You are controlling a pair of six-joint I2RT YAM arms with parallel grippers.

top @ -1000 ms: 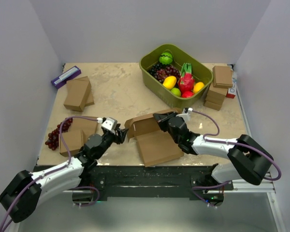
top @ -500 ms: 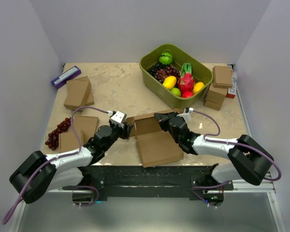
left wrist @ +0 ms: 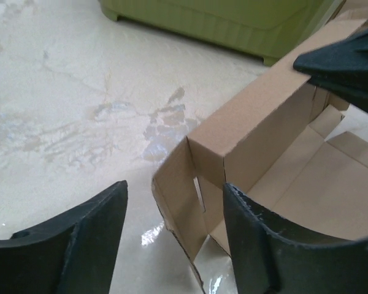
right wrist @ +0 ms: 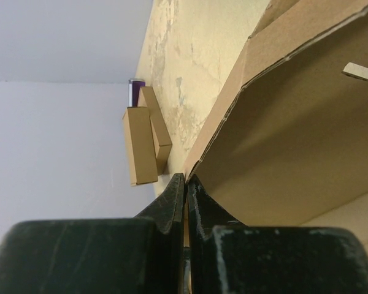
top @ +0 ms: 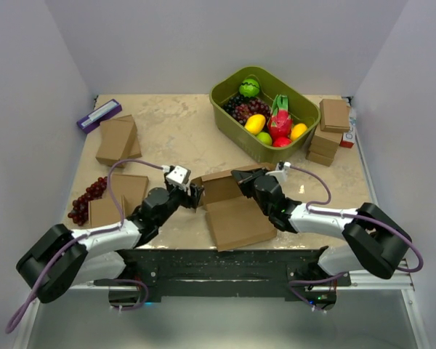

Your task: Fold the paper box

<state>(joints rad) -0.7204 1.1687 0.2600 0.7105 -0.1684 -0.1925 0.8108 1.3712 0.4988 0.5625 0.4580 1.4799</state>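
Left gripper (top: 195, 195) had slid right up to the paper box (top: 236, 218), held above the table (top: 182, 138) near the front edge, jaws spread either side of the loose end flap (left wrist: 175, 184). Right gripper (top: 241, 177) was clamped on the raised back wall (left wrist: 264, 116), so tucking that flap looked next.

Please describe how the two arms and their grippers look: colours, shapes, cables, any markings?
The left arm and right arm both have white middle links and bulky black joints. A purple cable loops along each. The left gripper and right gripper have matte black, wedge-shaped fingers. A small white block sits on the left wrist.
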